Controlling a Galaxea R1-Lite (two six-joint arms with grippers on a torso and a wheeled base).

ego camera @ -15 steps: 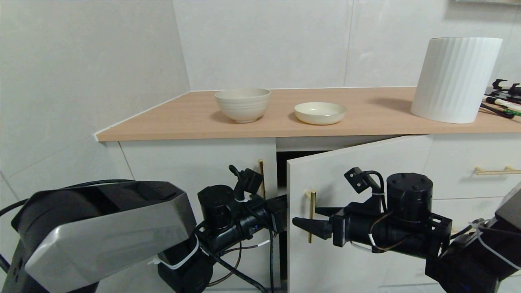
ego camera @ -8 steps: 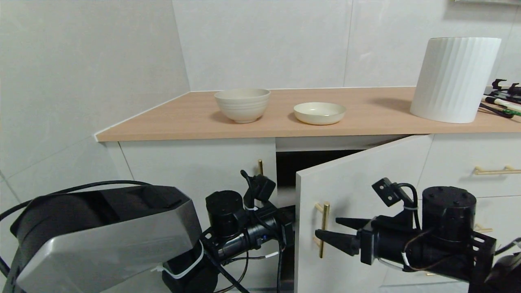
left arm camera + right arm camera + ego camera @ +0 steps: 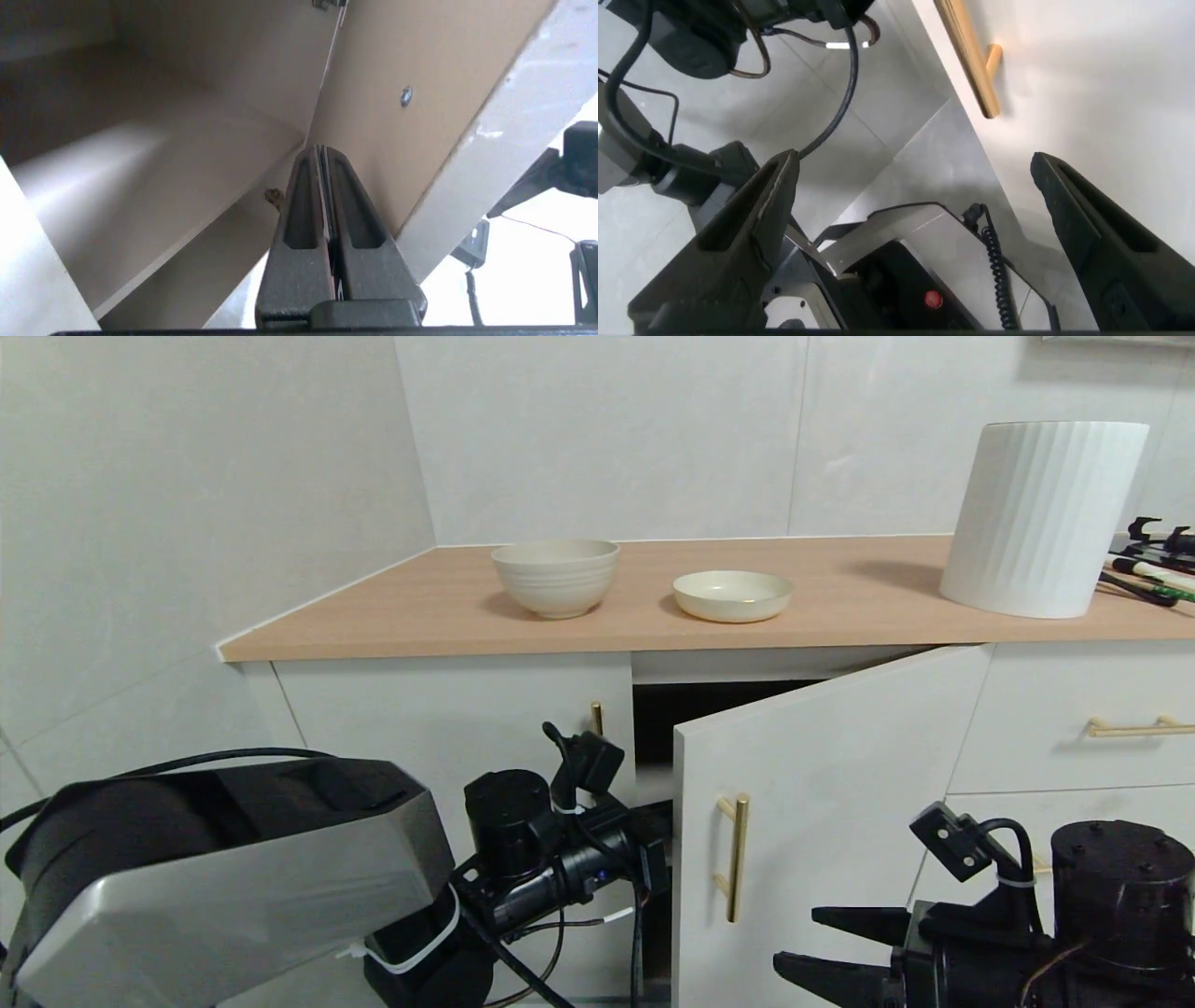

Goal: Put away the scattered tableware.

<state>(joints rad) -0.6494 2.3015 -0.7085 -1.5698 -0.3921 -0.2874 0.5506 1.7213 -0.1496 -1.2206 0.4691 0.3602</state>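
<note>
A ribbed cream bowl point(image 3: 555, 577) and a shallow cream dish point(image 3: 733, 595) stand on the wooden counter point(image 3: 420, 616). Below them a white cabinet door point(image 3: 812, 784) with a gold handle point(image 3: 736, 856) hangs ajar. My left gripper point(image 3: 320, 159) is shut with nothing in it. It pokes into the gap behind the door's edge, towards the bare cabinet shelf point(image 3: 140, 205). My right gripper point(image 3: 798, 940) is open and empty, low in front of the door, below and right of the handle point(image 3: 969, 47).
A tall white ribbed container point(image 3: 1044, 518) stands at the counter's right, with pens and tools point(image 3: 1153, 574) beyond it. A drawer with a gold handle point(image 3: 1134, 726) lies right of the open door. Tiled walls close the left and back.
The door has swung further open. My right gripper, at the handle before, has drawn back down and to the right, clear of it. The left arm has barely shifted.
</note>
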